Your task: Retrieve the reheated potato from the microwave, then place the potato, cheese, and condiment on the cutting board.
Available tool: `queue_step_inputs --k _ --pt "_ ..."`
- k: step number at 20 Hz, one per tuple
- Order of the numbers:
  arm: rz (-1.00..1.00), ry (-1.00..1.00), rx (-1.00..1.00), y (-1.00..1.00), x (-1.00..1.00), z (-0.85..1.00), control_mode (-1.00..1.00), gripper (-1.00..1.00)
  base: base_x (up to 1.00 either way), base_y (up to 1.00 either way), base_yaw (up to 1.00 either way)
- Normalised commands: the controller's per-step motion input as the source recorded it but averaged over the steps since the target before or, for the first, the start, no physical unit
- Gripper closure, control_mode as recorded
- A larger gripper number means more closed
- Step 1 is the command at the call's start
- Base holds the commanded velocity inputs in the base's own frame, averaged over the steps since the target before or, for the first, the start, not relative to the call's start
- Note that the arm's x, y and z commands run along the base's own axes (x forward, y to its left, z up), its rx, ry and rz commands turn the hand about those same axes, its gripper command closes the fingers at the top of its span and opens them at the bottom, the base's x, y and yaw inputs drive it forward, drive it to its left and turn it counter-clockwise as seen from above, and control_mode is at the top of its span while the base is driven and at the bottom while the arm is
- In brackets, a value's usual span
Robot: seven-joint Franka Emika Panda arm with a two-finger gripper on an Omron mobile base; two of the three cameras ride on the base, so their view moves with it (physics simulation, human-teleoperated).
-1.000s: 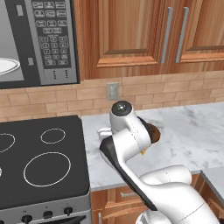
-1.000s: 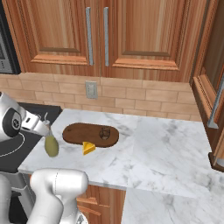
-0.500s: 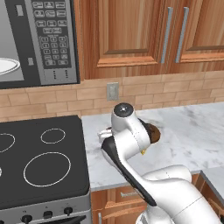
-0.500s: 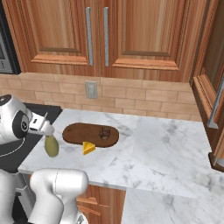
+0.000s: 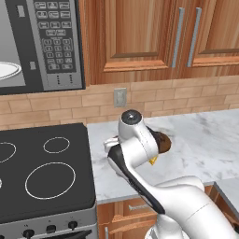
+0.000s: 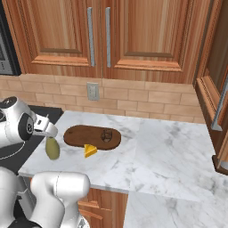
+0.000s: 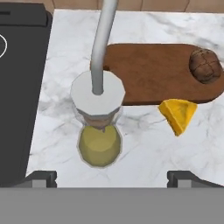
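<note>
The olive-green condiment (image 7: 99, 146) bottle stands on the marble counter just left of the cutting board (image 7: 153, 72), its pale thin top rising toward the hand camera. My gripper (image 7: 113, 178) hangs open close by it, not yet above it, with nothing between the fingertips. The dark brown potato (image 7: 205, 64) rests on the right end of the board. On the counter by the board's near edge lies the yellow cheese (image 7: 178, 114) wedge, touching neither board nor bottle. In the right base view the hand (image 6: 46, 128) sits beside the condiment (image 6: 52, 148). The microwave (image 5: 56, 42) is at the upper left.
A black stovetop (image 5: 42, 177) adjoins the counter to the left of the bottle. A white plate (image 5: 7, 70) shows inside the microwave. Wooden cabinets (image 6: 98, 35) hang above, and a wall outlet (image 6: 92, 91) sits on the brick backsplash. Marble counter (image 6: 169, 156) stretches to the right.
The arm has shifted slightly to the right, with the hand staying near the bottle. The jaws remain open, and the potato, cheese and bottle have not moved.
</note>
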Motion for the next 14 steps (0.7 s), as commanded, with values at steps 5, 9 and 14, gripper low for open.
queue_step_inputs --k 5,9,14 --pt "0.00 0.00 0.00 0.03 0.11 -0.13 -1.00 -1.00 0.00 0.00 0.00" --pt "0.00 0.00 0.01 0.00 0.15 -0.11 -1.00 -1.00 0.00 0.00 0.00" --pt "0.00 0.00 0.02 0.00 0.18 -0.11 -1.00 -1.00 0.00 0.00 0.00"
